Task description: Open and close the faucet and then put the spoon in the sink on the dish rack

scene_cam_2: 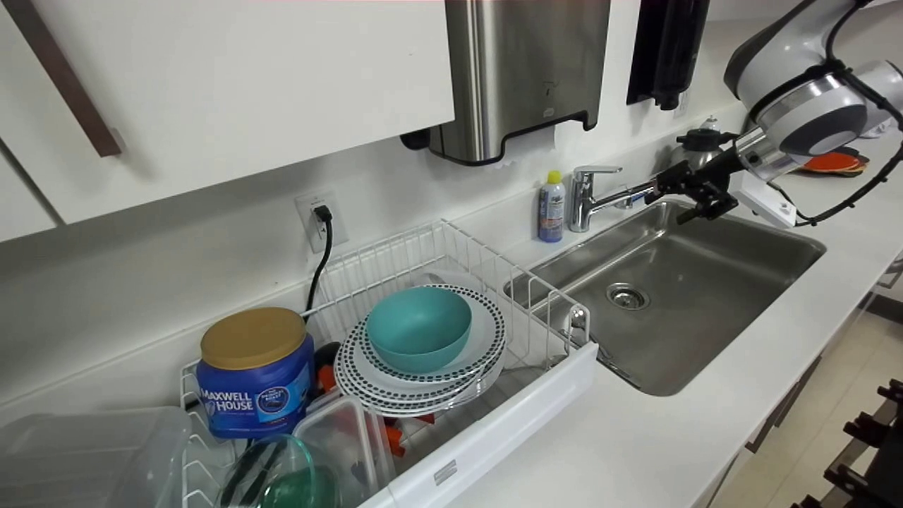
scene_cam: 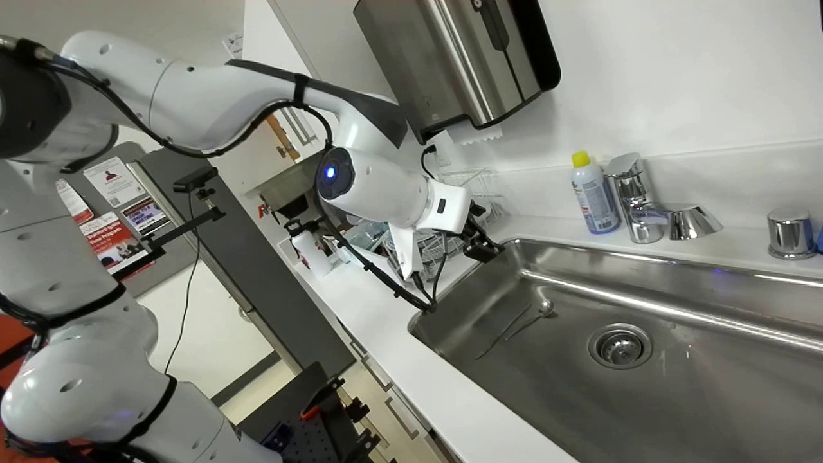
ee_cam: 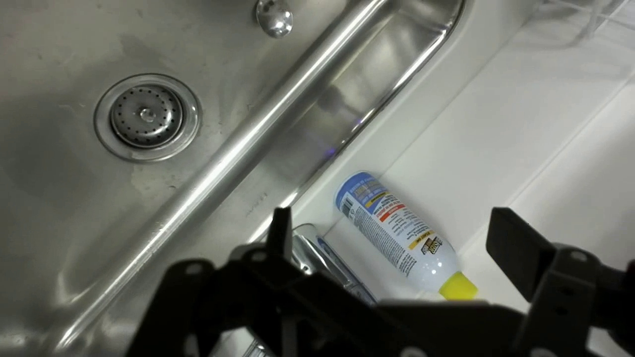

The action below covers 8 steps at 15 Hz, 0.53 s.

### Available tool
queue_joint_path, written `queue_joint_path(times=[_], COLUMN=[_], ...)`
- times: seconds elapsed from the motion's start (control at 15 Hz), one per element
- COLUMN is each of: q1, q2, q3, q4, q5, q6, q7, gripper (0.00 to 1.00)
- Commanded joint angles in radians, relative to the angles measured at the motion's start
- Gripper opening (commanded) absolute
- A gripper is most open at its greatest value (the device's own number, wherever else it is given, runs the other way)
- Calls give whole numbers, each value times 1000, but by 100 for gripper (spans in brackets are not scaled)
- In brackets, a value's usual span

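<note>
The chrome faucet stands at the back rim of the steel sink. My gripper hovers over the basin well clear of the spout. Seen from the wrist, the gripper has its fingers wide apart and holds nothing, with the faucet partly hidden behind one finger. A metal spoon lies on the sink floor, and its bowl shows at the wrist view's top edge. Beside the sink is the white wire dish rack.
A spray can with a yellow cap stands close beside the faucet. Plates and a teal bowl fill part of the rack, with a coffee tub beside them. The towel dispenser hangs above. A chrome cylinder stands on the counter.
</note>
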Motion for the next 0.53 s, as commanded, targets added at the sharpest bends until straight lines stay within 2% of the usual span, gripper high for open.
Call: queue_joint_path(times=[0.0, 0.27, 0.47], q1=[-1, 29, 78], q2=[-2, -10, -1], q3=[0, 19, 41], q4=[-2, 3, 1], q5=[0, -27, -111], q6=[0, 50, 170], q7=[-3, -25, -8], gripper=[100, 100, 100])
